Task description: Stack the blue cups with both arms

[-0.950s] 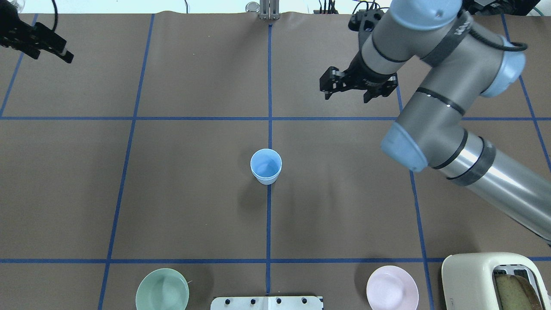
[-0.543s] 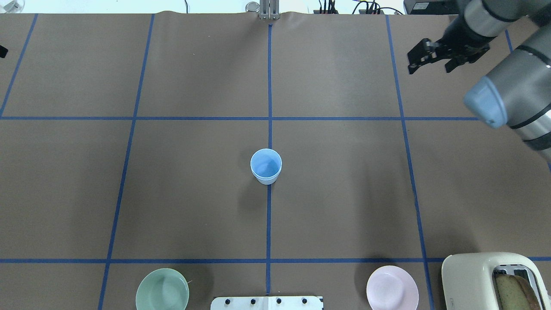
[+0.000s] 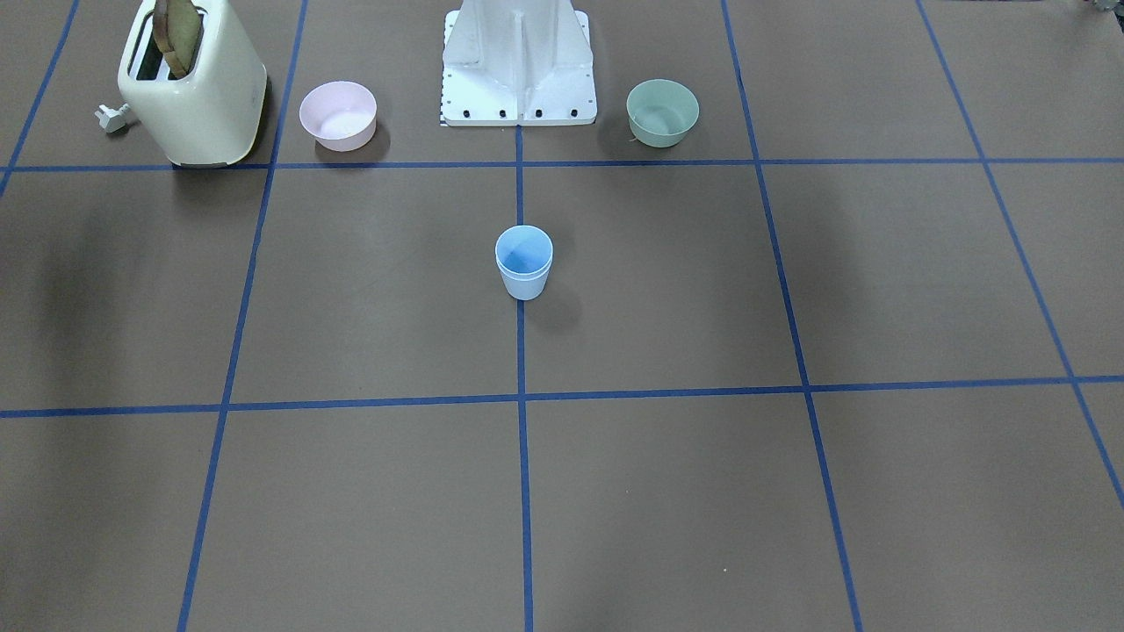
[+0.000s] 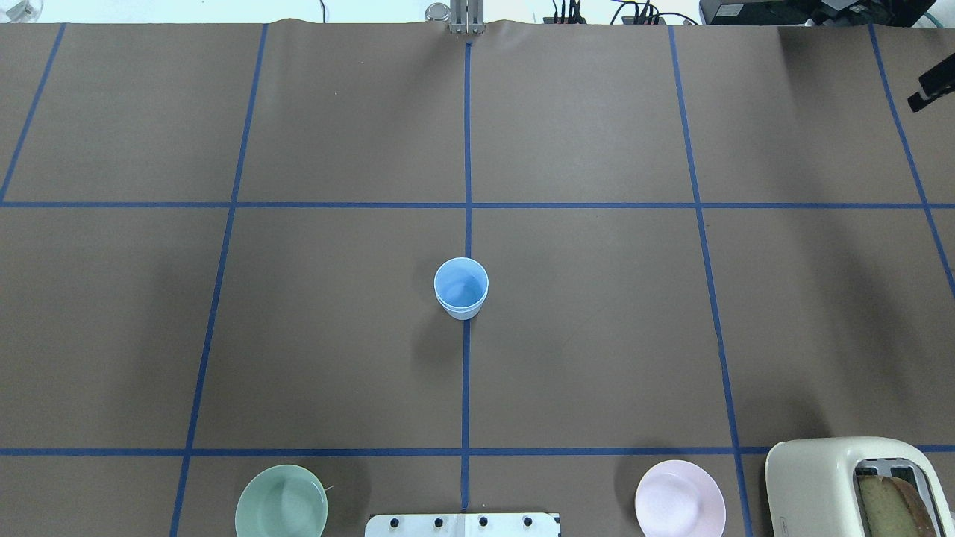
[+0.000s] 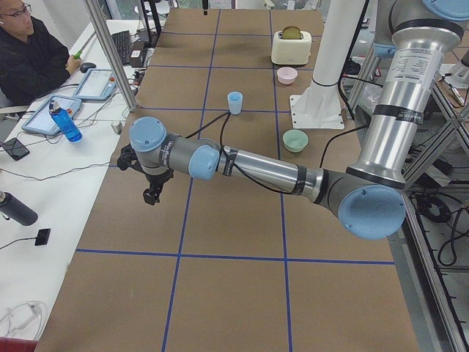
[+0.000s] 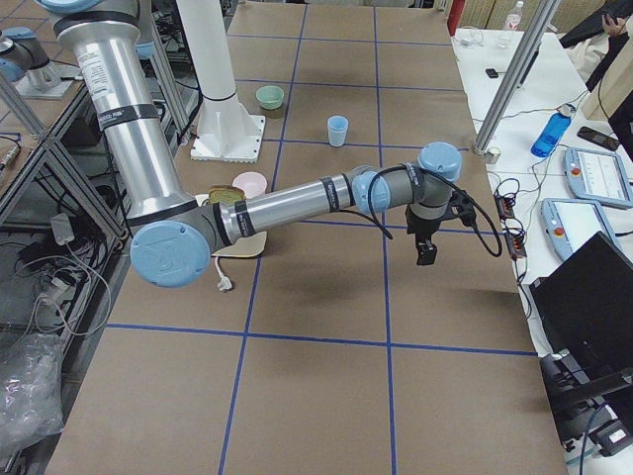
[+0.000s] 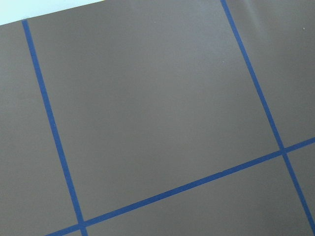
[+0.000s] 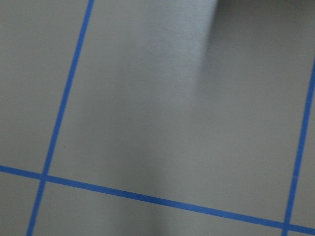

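Observation:
The blue cups (image 4: pixel 461 287) stand upright at the table's centre on the middle tape line, apparently one nested in the other: the front-facing view (image 3: pixel 523 262) shows two rims, one just above the other. They also show in the exterior left view (image 5: pixel 234 102) and the exterior right view (image 6: pixel 337 130). My left gripper (image 5: pixel 152 192) hangs over the table's left end, far from the cups; it is open. My right gripper (image 6: pixel 425 252) hangs over the right end; only a black tip (image 4: pixel 932 89) shows overhead, but it is open. Both wrist views show bare table.
A cream toaster (image 4: pixel 858 485) with bread, a pink bowl (image 4: pixel 680 498) and a mint-green bowl (image 4: pixel 281 501) stand along the near edge beside the white base pedestal (image 3: pixel 518 61). An operator (image 5: pixel 29 44) sits at a side desk.
The right arm has swung away to the right and almost out of the overhead view. The left gripper has left that view's left edge. The cups have not moved.

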`<state>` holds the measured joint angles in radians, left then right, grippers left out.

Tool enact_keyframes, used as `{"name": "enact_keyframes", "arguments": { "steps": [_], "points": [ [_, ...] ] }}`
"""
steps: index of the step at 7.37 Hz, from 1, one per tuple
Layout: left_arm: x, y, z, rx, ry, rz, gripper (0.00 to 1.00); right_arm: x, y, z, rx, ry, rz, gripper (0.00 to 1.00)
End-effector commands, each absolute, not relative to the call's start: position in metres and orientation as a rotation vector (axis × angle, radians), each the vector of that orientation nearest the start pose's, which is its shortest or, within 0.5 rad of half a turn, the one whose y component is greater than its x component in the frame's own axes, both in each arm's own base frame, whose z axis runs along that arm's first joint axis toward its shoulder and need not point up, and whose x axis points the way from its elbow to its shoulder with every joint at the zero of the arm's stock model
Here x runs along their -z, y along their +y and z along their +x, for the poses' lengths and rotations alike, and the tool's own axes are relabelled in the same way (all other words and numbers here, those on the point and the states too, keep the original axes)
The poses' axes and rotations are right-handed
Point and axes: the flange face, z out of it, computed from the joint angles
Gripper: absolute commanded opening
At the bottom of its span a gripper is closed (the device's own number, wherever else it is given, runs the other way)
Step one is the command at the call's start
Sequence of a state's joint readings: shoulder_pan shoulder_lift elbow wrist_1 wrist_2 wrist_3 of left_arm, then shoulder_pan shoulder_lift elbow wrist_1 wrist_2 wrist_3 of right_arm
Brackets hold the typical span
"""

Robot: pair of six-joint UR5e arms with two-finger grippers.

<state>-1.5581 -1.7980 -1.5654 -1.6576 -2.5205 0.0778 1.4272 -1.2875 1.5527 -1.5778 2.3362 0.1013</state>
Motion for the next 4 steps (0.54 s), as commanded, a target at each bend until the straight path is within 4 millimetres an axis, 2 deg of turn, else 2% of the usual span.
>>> {"name": "enact_keyframes", "arguments": {
  "steps": [1, 2, 3, 4],
  "points": [
    [-0.535, -0.572, -0.074, -0.213, 0.942, 0.357, 0.98, -0.556, -0.592, 0.011, 0.109, -0.779, 0.148, 1.00],
    [-0.540, -0.569, -0.074, -0.210, 0.941, 0.351, 0.98, -0.569, -0.581, 0.024, 0.090, -0.783, 0.168, 1.00],
    [-0.539, -0.566, -0.074, -0.211, 0.941, 0.354, 0.98, -0.573, -0.576, 0.027, 0.091, -0.781, 0.172, 1.00],
    [-0.534, -0.562, -0.074, -0.205, 0.941, 0.354, 0.98, -0.568, -0.577, 0.031, 0.088, -0.782, 0.186, 1.00]
  ]
}}
